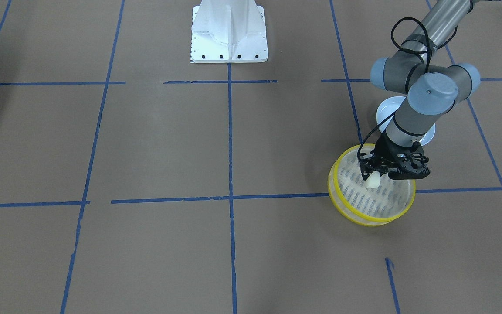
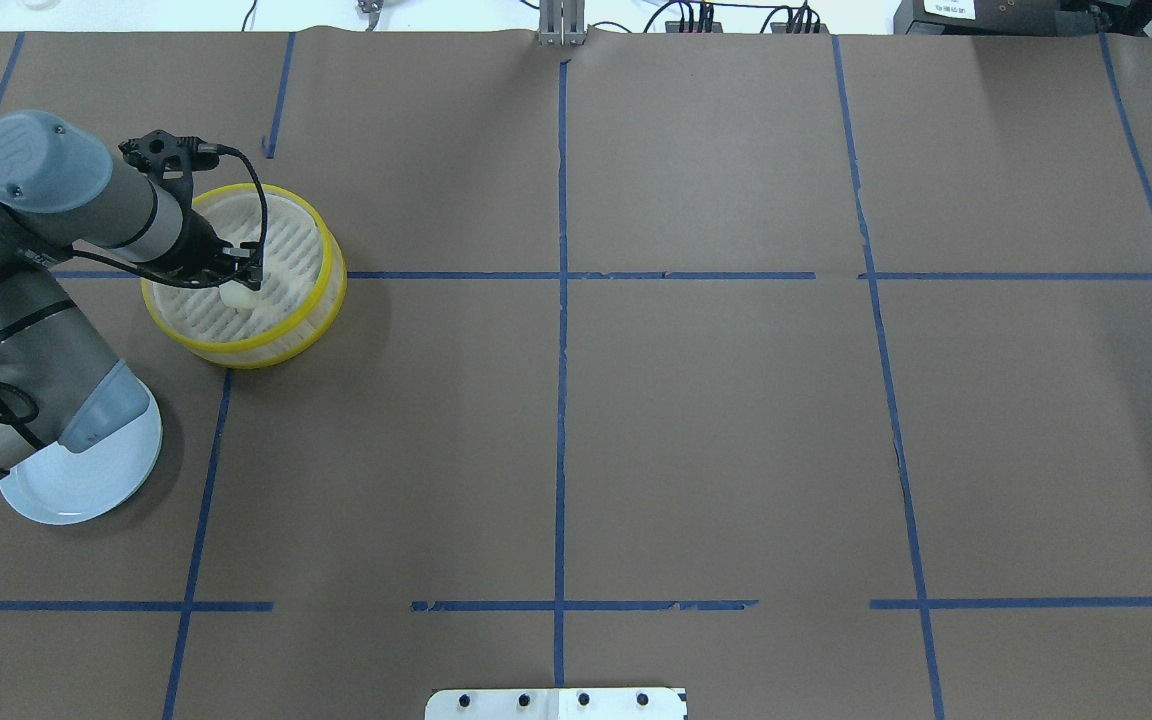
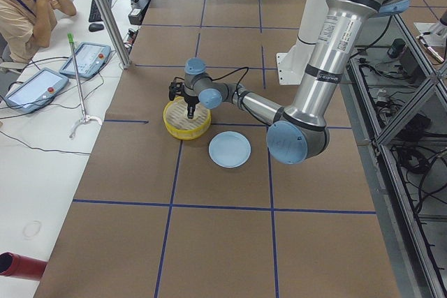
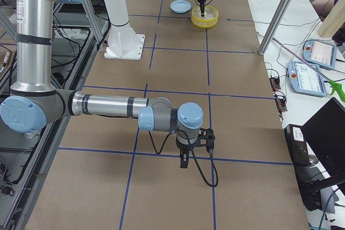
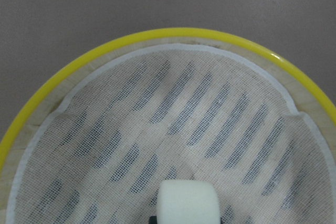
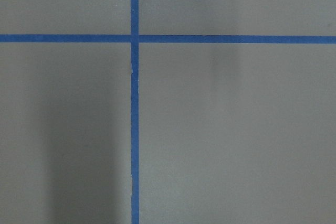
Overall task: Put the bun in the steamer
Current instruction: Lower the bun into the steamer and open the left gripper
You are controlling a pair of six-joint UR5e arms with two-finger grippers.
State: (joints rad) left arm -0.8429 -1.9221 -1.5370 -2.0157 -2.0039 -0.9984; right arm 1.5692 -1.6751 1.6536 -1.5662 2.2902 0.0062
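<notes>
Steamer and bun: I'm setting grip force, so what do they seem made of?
The steamer has a rim like glossy yellow plastic, catching a highlight; its floor looks like pale woven mesh cloth, dark slots showing through. The bun is matte, smooth, cream-white, round-edged: possibly foam or dough, the look cannot settle it.

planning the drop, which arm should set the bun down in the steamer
Left: its fingers hold the bun over the steamer. The right arm is far off down the table.
</notes>
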